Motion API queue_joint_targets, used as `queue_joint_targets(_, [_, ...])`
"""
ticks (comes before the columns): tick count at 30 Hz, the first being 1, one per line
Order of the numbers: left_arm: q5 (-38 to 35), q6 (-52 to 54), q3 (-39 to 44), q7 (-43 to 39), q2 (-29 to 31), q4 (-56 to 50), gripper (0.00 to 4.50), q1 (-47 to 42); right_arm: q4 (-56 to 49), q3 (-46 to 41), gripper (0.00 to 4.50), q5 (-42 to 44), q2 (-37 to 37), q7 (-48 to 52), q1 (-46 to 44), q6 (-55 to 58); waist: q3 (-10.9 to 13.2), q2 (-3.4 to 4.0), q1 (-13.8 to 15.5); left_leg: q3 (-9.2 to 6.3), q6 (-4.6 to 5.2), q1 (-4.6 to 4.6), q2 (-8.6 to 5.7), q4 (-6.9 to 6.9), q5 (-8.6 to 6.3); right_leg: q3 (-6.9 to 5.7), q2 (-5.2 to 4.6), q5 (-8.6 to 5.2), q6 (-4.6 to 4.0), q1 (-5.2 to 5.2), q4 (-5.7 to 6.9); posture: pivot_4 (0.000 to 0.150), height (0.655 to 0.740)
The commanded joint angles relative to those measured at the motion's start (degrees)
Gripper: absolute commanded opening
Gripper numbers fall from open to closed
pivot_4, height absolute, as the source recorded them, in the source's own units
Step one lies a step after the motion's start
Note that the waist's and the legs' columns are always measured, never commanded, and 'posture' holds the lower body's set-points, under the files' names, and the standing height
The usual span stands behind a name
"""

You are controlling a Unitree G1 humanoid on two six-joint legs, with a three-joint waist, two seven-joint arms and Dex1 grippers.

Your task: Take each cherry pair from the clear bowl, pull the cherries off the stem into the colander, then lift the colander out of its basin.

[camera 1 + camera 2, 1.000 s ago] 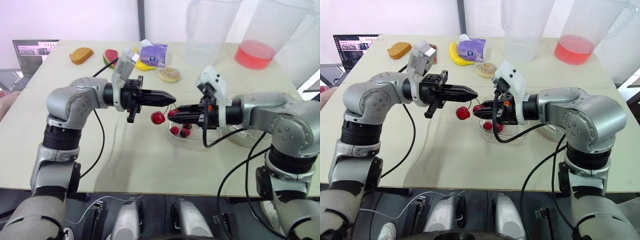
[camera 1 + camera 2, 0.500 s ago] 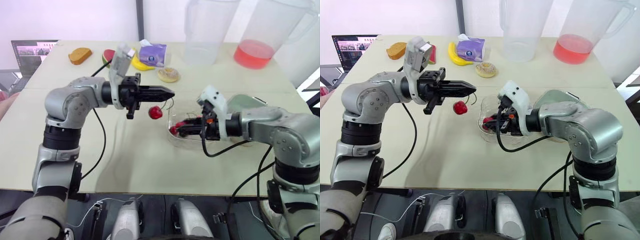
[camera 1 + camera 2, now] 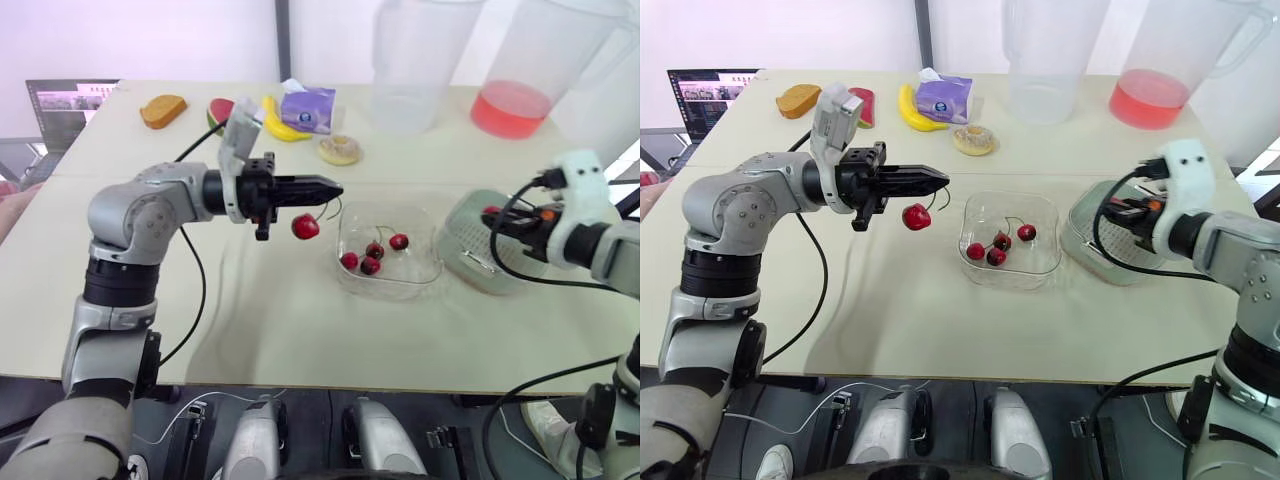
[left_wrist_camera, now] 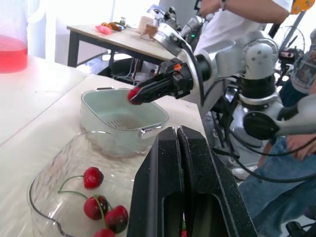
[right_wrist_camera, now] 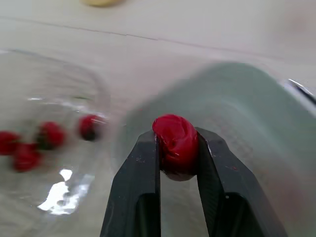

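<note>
Left gripper (image 3: 338, 187) has its two black fingers pressed flat together, pinching what looks like a thin green stem (image 3: 325, 208), though the strand is faint. The left arm is bent at the elbow, its forearm level and reaching across the table (image 3: 260, 320) toward the robot's right, with the fingertips in the air just left of the clear bowl (image 3: 390, 290). The right gripper (image 5: 176, 143) is clamped narrowly on a cherry (image 5: 175, 145), and its forearm comes in from the right with the fingers pointing left, held above the mint-green colander (image 4: 123, 116). The colander sits low at the right of the clear bowl, just beside it; its basin can be told apart from it. The clear bowl rests on the table between the two grippers and holds four loose cherries (image 3: 372, 255) with stems, clustered toward its left half. A hanging cherry (image 3: 305, 227) dangles below the left fingers, clear of the table and outside the bowl's left rim.
</note>
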Motion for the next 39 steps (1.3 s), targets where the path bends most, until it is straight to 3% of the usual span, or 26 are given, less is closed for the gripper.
queue_joint_targets(1, [-1.14, 0.08, 1.92, 1.99, 0.03, -2.72, 0.00, 0.36, -2.30, -2.01, 0.56, -3.07, 1.84, -3.88, 3.55, -1.70, 0.00, 0.01, 0.07, -0.02, -0.01, 0.00, 0.01, -0.02, 0.01, 0.00, 0.02, 0.00, 0.00, 0.00, 0.00, 0.150, 0.7400])
queue_joint_targets(8, [-1.07, -0.41, 1.88, 3.38, 0.08, -2.81, 0.00, 0.54, 0.16, -1.89, 0.56, -5.47, 2.86, -6.12, 6.18, -5.53, 0.00, 0.02, 0.31, 0.01, -0.06, -0.01, -0.04, -0.02, 0.03, 0.00, 0.05, -0.01, 0.01, 0.00, 0.00, 0.150, 0.7400])
queue_joint_targets(16, [-0.78, -1.21, 1.69, 3.56, 0.05, -2.46, 0.00, 0.59, -0.58, -4.43, 4.32, -3.72, 3.46, -5.41, 3.81, -4.69, 0.00, 0.02, 0.36, 0.01, -0.05, -0.01, -0.06, -0.02, 0.03, 0.00, 0.04, -0.01, 0.02, 0.00, 0.00, 0.150, 0.7400])
queue_joint_targets(17, [-0.69, -1.34, 1.66, 3.49, 0.13, -2.44, 0.00, 0.59, -0.95, -5.06, 4.43, -3.12, 3.64, -5.12, 2.89, -4.29, 0.00, 0.02, 0.36, 0.01, -0.05, -0.01, -0.06, -0.02, 0.03, 0.00, 0.04, -0.01, 0.02, 0.00, 0.00, 0.150, 0.7400])
queue_joint_targets(20, [-0.64, -1.41, 1.71, 3.37, 0.32, -2.32, 0.00, 0.50, -2.53, -5.96, 4.43, -0.14, 3.05, -2.74, -0.41, -4.09, 0.01, 0.04, 0.18, 0.01, -0.05, -0.01, -0.06, -0.02, 0.03, 0.00, 0.04, -0.01, 0.02, 0.00, 0.00, 0.150, 0.7400])
queue_joint_targets(25, [-0.41, -1.82, 1.49, 2.52, 0.64, -1.71, 0.00, -0.25, -8.84, -3.74, 4.43, 14.36, 3.09, 8.55, -4.50, -0.70, 0.01, 0.05, 0.26, -0.04, -0.05, 0.00, -0.01, -0.05, 0.03, -0.02, 0.07, -0.01, 0.02, 0.00, 0.00, 0.150, 0.7400])
queue_joint_targets(29, [-0.22, -2.27, 0.55, 0.56, 0.75, -1.35, 0.00, -0.82, -11.92, 4.64, 4.43, 25.07, 5.70, 14.16, -4.98, 2.78, 0.01, 0.05, 0.28, -0.04, -0.03, 0.00, -0.01, -0.03, 0.02, -0.03, 0.03, -0.01, 0.02, 0.04, -0.01, 0.150, 0.7400])
queue_joint_targets(35, [-0.31, -2.44, -0.29, -1.15, 0.17, -1.17, 0.00, -1.44, -6.99, 16.19, 4.43, 24.94, 18.02, 7.90, -13.27, 0.92, 0.01, 0.05, 0.17, -0.05, -0.02, -0.01, -0.02, 0.01, 0.01, -0.05, 0.02, -0.01, 0.01, 0.02, 0.01, 0.150, 0.7400])
queue_joint_targets(39, [-0.53, -2.15, -0.38, -1.73, -0.08, -1.63, 0.00, -1.32, -2.17, 20.28, 4.43, 22.07, 20.48, 5.15, -16.80, -2.62, 0.01, 0.05, 0.37, -0.05, -0.02, -0.04, -0.02, 0.00, 0.01, -0.05, 0.00, -0.01, 0.01, -0.01, 0.00, 0.150, 0.7400])
